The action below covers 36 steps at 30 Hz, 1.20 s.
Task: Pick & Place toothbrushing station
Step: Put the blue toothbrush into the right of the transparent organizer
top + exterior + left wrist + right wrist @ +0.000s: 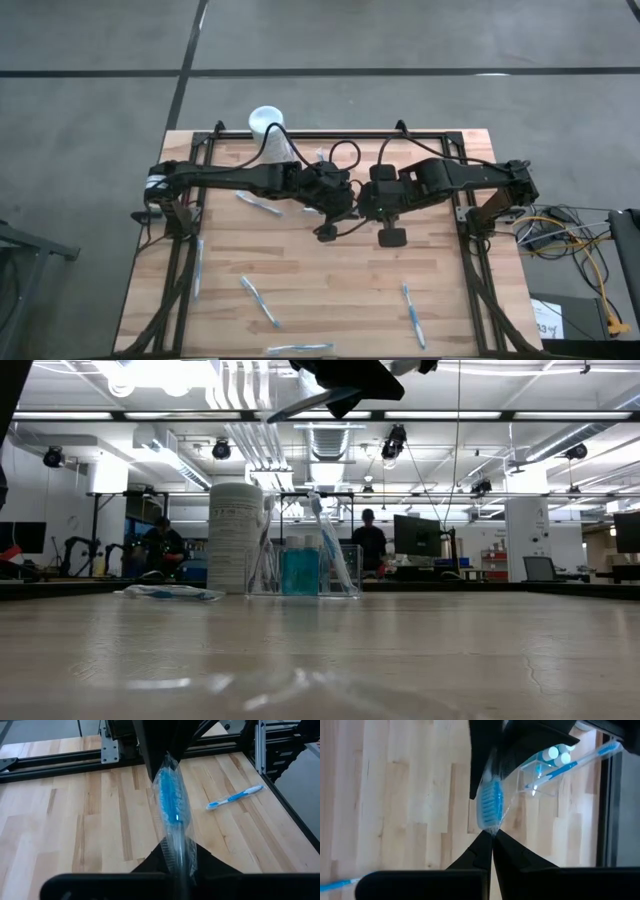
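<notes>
Both grippers meet high over the table's middle, each shut on one blue-and-white toothbrush [170,800] in a clear wrapper: my left gripper [176,865] from the left, my right gripper [492,837] from the right. The toothbrushing station [303,568], a small clear holder with blue bottles and a brush in it, stands on its base at the table's far side next to a taller white cylinder [236,538]. The station also shows in the right wrist view [540,770]. In the high view the arms mostly cover it. My left gripper pinches the wrapped toothbrush between its two fingers, just below the blue bristle head [176,845]. The brush runs on from the fingers along their line toward my right gripper and hangs clear of the table. My right gripper pinches the clear wrapper's end beside the bristle head [493,831] between its two fingertips, coming steeply from above. The wrapped head stretches from there to my left gripper, well above the wood.
Several loose toothbrushes lie flat on the wood: one left of centre [258,204], one near the left rail [198,268], others toward the near edge [260,302] [413,315]. A black frame [470,240] runs around the table. People stand in the room beyond.
</notes>
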Each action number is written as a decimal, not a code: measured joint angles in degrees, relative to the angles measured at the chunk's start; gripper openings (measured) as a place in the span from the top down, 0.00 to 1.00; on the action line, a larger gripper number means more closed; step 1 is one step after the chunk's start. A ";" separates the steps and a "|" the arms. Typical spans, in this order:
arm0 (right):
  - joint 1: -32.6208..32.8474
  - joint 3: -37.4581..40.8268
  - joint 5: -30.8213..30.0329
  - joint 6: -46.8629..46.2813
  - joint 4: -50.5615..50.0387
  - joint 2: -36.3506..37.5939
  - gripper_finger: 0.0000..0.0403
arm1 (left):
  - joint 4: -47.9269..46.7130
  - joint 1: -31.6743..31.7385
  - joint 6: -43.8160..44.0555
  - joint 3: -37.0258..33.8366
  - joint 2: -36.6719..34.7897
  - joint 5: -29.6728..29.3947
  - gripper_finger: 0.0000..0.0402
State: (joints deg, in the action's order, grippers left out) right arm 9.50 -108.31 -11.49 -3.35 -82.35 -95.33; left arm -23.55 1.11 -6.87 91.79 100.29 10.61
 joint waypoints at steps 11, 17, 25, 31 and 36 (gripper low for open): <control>0.00 -0.02 4.05 -2.11 0.08 -0.01 0.98 | -0.02 -0.07 0.00 0.00 0.00 0.24 0.95; 0.00 0.36 4.02 -5.51 0.00 -0.15 0.98 | -0.11 -0.05 0.00 0.00 0.00 0.15 0.97; 0.00 0.81 4.00 -5.28 0.05 -0.20 0.98 | 0.00 0.00 0.02 0.00 0.00 -0.02 0.97; 0.00 0.81 3.98 -4.59 -0.06 -0.20 0.98 | 0.00 0.00 0.02 0.00 0.00 -0.02 0.97; 0.00 0.81 3.98 -3.91 -0.51 -0.09 0.98 | 0.03 0.00 0.02 0.00 0.00 -0.02 0.97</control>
State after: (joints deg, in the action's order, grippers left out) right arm 9.50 -107.50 -7.51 -7.26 -82.87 -95.42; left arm -23.53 1.10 -6.85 91.79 100.29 10.59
